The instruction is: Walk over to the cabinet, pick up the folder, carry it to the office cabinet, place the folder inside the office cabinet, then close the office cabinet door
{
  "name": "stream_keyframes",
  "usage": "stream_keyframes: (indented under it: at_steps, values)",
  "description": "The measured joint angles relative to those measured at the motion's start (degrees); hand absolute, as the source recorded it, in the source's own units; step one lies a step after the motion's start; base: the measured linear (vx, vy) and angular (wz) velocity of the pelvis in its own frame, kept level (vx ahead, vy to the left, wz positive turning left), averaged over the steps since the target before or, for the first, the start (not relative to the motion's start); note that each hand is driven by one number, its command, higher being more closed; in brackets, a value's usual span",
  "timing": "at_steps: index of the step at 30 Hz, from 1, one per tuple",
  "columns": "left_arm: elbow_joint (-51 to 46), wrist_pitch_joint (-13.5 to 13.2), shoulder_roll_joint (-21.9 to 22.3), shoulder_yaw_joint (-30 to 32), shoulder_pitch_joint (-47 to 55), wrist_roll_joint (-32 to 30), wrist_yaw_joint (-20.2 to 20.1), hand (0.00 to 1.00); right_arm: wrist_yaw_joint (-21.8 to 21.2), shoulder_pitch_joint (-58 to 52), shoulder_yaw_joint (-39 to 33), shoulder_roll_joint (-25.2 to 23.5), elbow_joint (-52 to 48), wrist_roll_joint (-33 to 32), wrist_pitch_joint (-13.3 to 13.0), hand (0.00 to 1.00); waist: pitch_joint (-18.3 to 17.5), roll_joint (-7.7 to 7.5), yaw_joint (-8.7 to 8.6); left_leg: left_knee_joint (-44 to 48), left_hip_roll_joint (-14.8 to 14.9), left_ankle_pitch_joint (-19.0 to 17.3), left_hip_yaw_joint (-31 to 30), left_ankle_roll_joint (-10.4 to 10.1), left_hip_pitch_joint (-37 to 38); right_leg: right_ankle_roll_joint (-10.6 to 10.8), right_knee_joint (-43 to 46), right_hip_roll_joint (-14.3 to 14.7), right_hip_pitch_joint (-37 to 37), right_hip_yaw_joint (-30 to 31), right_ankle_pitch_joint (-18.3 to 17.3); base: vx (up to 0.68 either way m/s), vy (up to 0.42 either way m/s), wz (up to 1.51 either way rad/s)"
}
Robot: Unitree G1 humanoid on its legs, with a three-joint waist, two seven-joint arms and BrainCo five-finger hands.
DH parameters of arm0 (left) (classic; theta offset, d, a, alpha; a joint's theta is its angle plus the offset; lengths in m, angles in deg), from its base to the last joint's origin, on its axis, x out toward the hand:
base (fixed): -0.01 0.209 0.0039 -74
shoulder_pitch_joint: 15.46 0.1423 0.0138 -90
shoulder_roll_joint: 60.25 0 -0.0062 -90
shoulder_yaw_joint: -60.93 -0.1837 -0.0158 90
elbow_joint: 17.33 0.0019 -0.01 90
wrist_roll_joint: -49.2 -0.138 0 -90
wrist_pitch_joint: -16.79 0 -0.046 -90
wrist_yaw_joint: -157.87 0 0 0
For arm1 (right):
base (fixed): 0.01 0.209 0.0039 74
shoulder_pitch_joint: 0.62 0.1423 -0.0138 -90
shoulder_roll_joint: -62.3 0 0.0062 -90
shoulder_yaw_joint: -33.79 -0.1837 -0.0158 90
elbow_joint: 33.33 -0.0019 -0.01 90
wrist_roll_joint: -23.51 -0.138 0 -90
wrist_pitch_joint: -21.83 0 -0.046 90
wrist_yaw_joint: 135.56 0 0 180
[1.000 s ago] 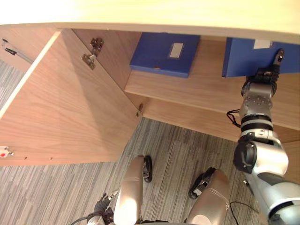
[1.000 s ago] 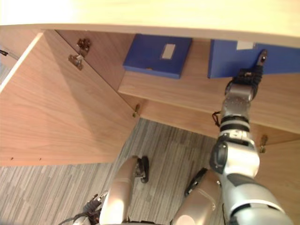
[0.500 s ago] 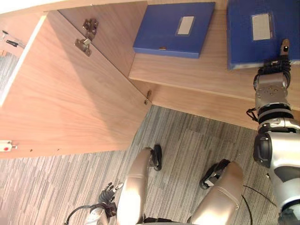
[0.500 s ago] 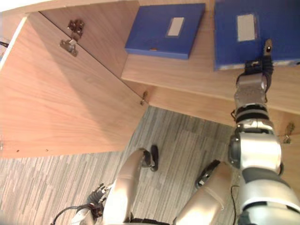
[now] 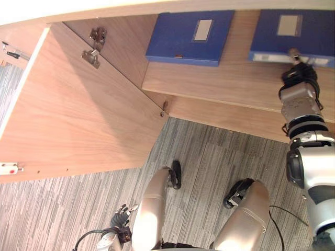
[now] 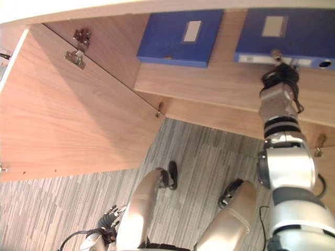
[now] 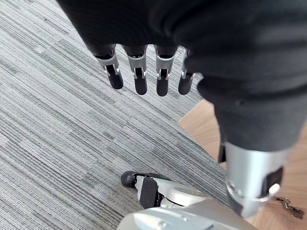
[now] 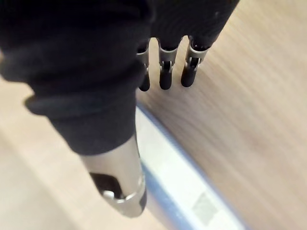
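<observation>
Fingers [image 8: 164, 76] of right hand [image 5: 296, 78] straight beside folder [image 5: 314, 36] edge | left hand [image 7: 140, 76] fingers loose over floor [image 7: 57, 124]

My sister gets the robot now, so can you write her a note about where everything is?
Left hand: open, hanging low over the carpet, holding nothing.
Right hand: open, fingers straight over the shelf, thumb at the near edge of the right blue folder, not gripping it.
Folders: that one and the left blue folder lie flat on the shelf inside the office cabinet.
Door: wide open on the robot's left.
Done: the folder looks placed.
Left: draw the right hand out, then close the door.
</observation>
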Motion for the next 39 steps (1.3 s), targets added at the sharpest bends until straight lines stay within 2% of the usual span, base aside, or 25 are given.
stream_keyframes:
  at_steps: [1, 2, 5, 9, 12, 14, 19, 21, 24, 28, 30, 33, 36, 39]
  values:
    - [-0.21, -0.01, -0.06, 0.0, 0.15, 0.02, -0.23, 0.0, -0.79, 0.23, 1.15, 0.12, 0.32, 1.98, 0.78, 0.0, 0.0, 0.0, -0.02, -0.13, 0.02, 0.0, 0.05, 0.01, 0.12, 0.02, -0.15, 0.08, 0.07, 0.01, 0.06, 0.06, -0.024, -0.11]
    - [-1.06, -0.01, -0.36, -0.01, 0.59, 0.12, -0.81, 0.0, -3.45, 1.2, 7.08, 0.58, 1.21, 8.09, 2.86, 0.0, 0.01, -0.01, 0.01, -0.54, 0.33, 0.02, 0.31, 0.03, 0.33, -0.05, -0.75, 0.53, 0.13, 0.03, 0.38, 0.06, -0.022, -0.13]
    - [-1.83, -0.03, -1.29, -0.05, 0.83, 0.12, -2.52, 0.0, -10.43, 2.82, 18.94, 2.55, 2.57, 22.61, 5.66, 0.0, 0.03, -0.04, 0.1, -1.47, 0.61, 0.05, 0.58, 0.06, 1.21, 0.09, -1.94, 1.04, 0.88, -0.03, 0.81, 0.06, -0.021, -0.09]
    - [-3.62, -0.18, -2.79, -0.18, 1.94, -0.19, -5.15, 0.0, -17.58, 3.55, 27.47, 4.64, 2.19, 35.28, 5.76, 0.0, 0.03, -0.11, 0.23, -2.9, 1.21, 0.19, 0.72, 0.02, 2.15, 0.01, -3.9, 1.98, 1.99, -0.81, 1.46, 0.05, -0.019, -0.06]
    - [-3.53, -0.15, -2.81, -0.18, 2.04, -0.28, -5.85, 0.0, -19.55, 3.53, 27.56, 5.2, 2.09, 38.65, 5.12, 0.0, 0.19, -0.34, 0.41, -4.1, 1.43, 0.56, 1.12, 0.06, 2.62, -0.03, -5.08, 2.5, 2.12, -0.81, 2.09, 0.05, -0.011, -0.09]
    - [-3.54, -0.16, -2.81, -0.18, 2.04, -0.61, -6.59, 0.0, -21.81, 2.54, 27.58, 6.06, 0.67, 48.61, 4.03, 0.0, 0.4, -0.7, 0.73, -5.87, 1.44, 1.3, 1.52, 0.04, 3.61, -0.08, -6.42, 2.82, 2.63, -0.91, 2.66, 0.07, -0.019, -0.07]
    - [-3.83, -0.17, -2.71, -0.18, 2.04, -1.56, -7.25, 0.0, -25.1, -0.73, 27.27, 6.46, -3.38, 62.22, 2.9, 0.0, 0.49, -1.64, 0.92, -12.17, 1.5, 3.99, 2.47, -0.12, 6.73, -0.19, -11.09, 4.21, 4.29, -1.42, 4.91, 0.06, -0.013, -0.1]
    - [-5.01, -0.18, -2.56, -0.18, 1.87, -2.53, -7.42, 0.0, -26.45, -2.04, 26.85, 6.26, -4.64, 70.01, 2.26, 0.0, 0.39, -2.03, 0.82, -16.66, 1.51, 6.18, 2.66, -0.05, 8.44, -0.28, -14.69, 5.23, 5.61, -2.41, 6.76, 0.04, 0.014, -0.08]
    - [-5.42, -0.18, -1.7, 0.01, 1.09, -2.5, -7.44, 0.0, -26.82, -3.84, 25.69, 4.21, -4.6, 77.52, 2.21, 0.0, 0.33, -2.55, 1.08, -21.66, 2.12, 8.19, 3.77, 0.08, 11.51, -0.26, -19.7, 7.18, 7.89, -2.95, 9.31, 0.05, 0.044, -0.2]
    - [-5.34, -0.19, -1.14, 0.49, -0.92, -2.45, -7.26, 0.0, -27.27, -7.49, 23.11, -0.34, -4.52, 82.61, 2.96, 0.0, -0.12, -3.28, 0.97, -23.42, 4.14, 8.42, 4.6, 0.14, 14.44, -0.14, -25.85, 10.46, 12.14, -4.07, 12.31, 0.06, 0.087, -0.29]
    - [-3.76, -0.18, -0.06, 1.71, -3.3, -2.53, -7.23, 0.0, -28.69, -11.07, 19.98, -4.64, -3.83, 82.87, 4.1, 0.0, -0.68, -4.92, 1.09, -23.41, 5.65, 7.77, 5.33, 0.09, 16.73, 0.06, -29.13, 12.56, 15.24, -4.23, 13.69, 0.06, 0.089, -0.3]
    - [0.27, -0.06, 0.29, 2.79, -5.95, -3.77, -7.23, 0.0, -30.87, -17.33, 15.31, -10.32, -3.19, 83.16, 4.92, 0.0, -1.16, -6.84, 1.08, -23.01, 6.9, 6.28, 6.01, -0.07, 21.11, 0.46, -31.82, 14.24, 20.35, -4.21, 14.33, 0.06, 0.064, -0.24]
    - [3.22, -0.01, 0.28, 4.71, -7.07, -6.85, -7.2, 0.0, -33.3, -25.98, 7.73, -16.08, -2.45, 83.06, 5.82, 0.0, -1.48, -7.43, 1.09, -20.58, 8.89, 3.64, 6.83, -0.25, 24.97, 0.91, -34.58, 16.59, 25.54, -3.82, 15.13, 0.05, 0.072, -0.28]
    - [6.27, -0.06, 0.22, 6.91, -7.28, -9.0, -7.05, 0.0, -33.07, -32.79, -0.32, -19.85, -1.52, 82.84, 5.96, 0.0, -2.61, -7.57, 0.65, -18.45, 10.5, 1.21, 7.91, -0.15, 27.16, 1.54, -38.4, 19.1, 28.35, -2.45, 17.23, 0.03, 0.109, -0.49]
